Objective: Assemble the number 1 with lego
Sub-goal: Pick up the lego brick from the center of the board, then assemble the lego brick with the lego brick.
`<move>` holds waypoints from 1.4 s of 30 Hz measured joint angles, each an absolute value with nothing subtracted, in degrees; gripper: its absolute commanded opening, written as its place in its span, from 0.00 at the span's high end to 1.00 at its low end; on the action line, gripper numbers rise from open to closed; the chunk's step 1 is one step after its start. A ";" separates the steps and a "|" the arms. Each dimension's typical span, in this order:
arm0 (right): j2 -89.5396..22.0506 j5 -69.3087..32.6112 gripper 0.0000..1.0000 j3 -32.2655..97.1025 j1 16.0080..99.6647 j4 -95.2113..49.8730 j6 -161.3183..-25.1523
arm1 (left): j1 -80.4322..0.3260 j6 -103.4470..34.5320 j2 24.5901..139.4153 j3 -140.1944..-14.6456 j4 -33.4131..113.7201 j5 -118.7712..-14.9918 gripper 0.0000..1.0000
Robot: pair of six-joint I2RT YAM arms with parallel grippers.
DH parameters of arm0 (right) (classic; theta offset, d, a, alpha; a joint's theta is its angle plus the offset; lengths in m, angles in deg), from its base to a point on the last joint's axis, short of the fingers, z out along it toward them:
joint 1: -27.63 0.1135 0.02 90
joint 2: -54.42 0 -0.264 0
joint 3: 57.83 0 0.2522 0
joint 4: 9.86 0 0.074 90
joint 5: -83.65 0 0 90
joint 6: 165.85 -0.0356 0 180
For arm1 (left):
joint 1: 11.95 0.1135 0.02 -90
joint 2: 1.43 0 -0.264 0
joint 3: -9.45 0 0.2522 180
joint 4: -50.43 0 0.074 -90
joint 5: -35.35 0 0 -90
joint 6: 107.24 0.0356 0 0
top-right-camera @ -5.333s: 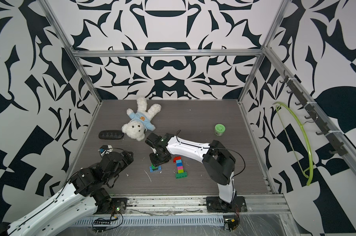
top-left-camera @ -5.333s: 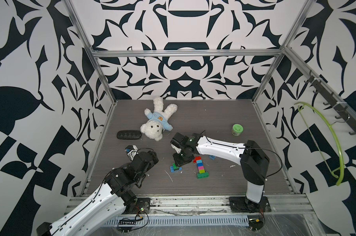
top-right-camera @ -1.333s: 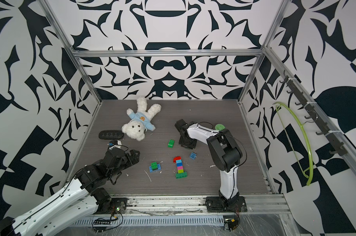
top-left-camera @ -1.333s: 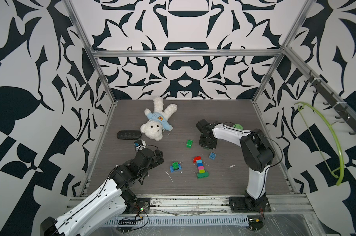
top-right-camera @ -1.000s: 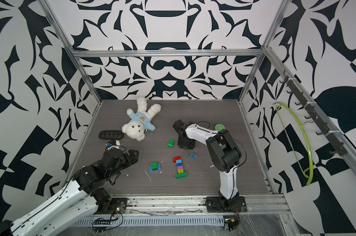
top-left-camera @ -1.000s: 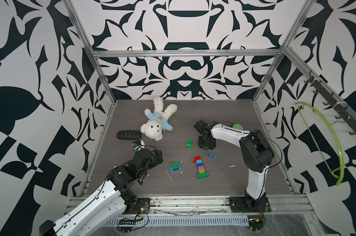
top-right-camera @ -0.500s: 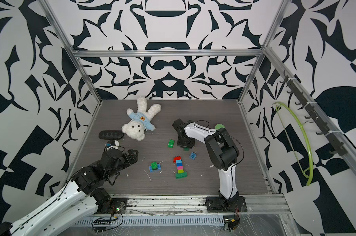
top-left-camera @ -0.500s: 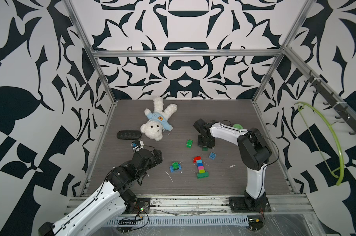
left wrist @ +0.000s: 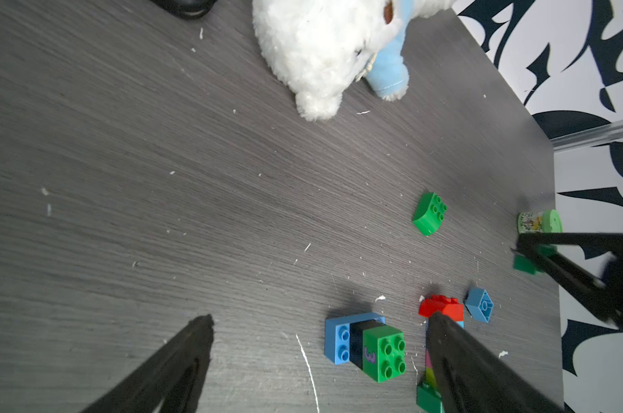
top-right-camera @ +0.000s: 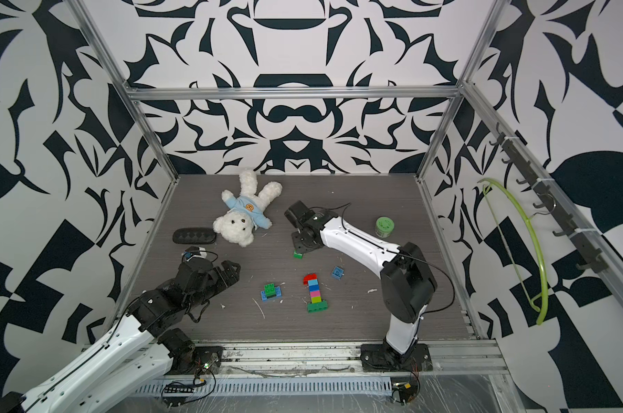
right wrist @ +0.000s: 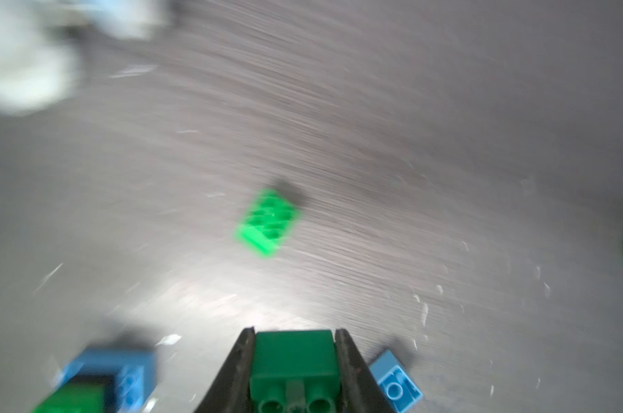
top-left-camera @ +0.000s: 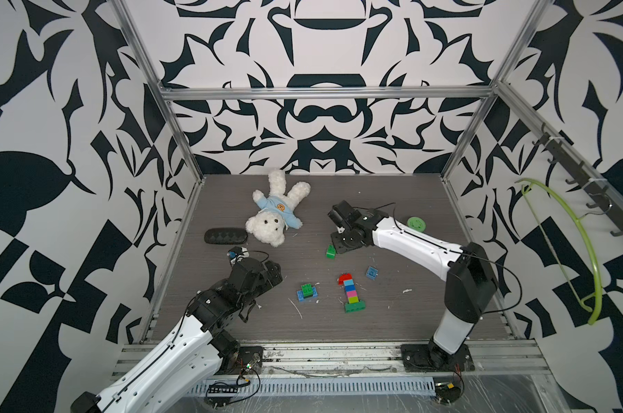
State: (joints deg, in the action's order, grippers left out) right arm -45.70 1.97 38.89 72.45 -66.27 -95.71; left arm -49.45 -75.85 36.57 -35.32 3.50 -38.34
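Lego number one (top-left-camera: 350, 293), red cap over blue, light blue, pink and lime on a green base, stood toward the front rail, well out from the right gripper (top-left-camera: 339, 246) in both top views. Since half a second before, that gripper had edged sideways toward the bright green brick (top-left-camera: 330, 251), which now lay just beside its fingertips. The dark green brick seen on the wood under it then no longer showed there. The left gripper (top-left-camera: 273, 273) hung where it had been, near the blue, black and green stack (top-left-camera: 307, 291). Between the right gripper and the number one lay bare table (top-left-camera: 392, 321) with only a loose blue brick (top-left-camera: 372, 272). The teddy bear (top-left-camera: 274, 218) sat off to one side, the green-lidded jar (top-left-camera: 416, 224) behind the forearm, and the back wall was well apart.

In the left wrist view, the left gripper (left wrist: 320, 316) stood spread wide with nothing between its fingers. The stack (left wrist: 365, 345) sat just inside one finger. Open wood ran ahead to the teddy bear (left wrist: 320, 46).

The right wrist view was smeared by motion. There the right gripper (right wrist: 294, 330) was pinched on the dark green brick (right wrist: 294, 361). The bright green brick (right wrist: 267, 221) lay ahead on clear wood, with the loose blue brick (right wrist: 394, 380) just beside one finger.
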 measured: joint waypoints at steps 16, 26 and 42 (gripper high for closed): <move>-45.81 -13.25 0.93 41.88 87.14 -68.31 -42.70 | -36.71 -81.75 30.30 -31.12 2.52 -45.40 0.02; -54.24 -13.35 0.93 45.53 89.39 -73.16 -30.09 | -36.69 -84.50 25.16 -30.86 -1.48 -42.99 0.04; -57.28 -14.73 0.92 48.46 89.39 -73.53 -27.25 | -36.66 -85.44 24.79 -30.01 -2.31 -42.36 0.04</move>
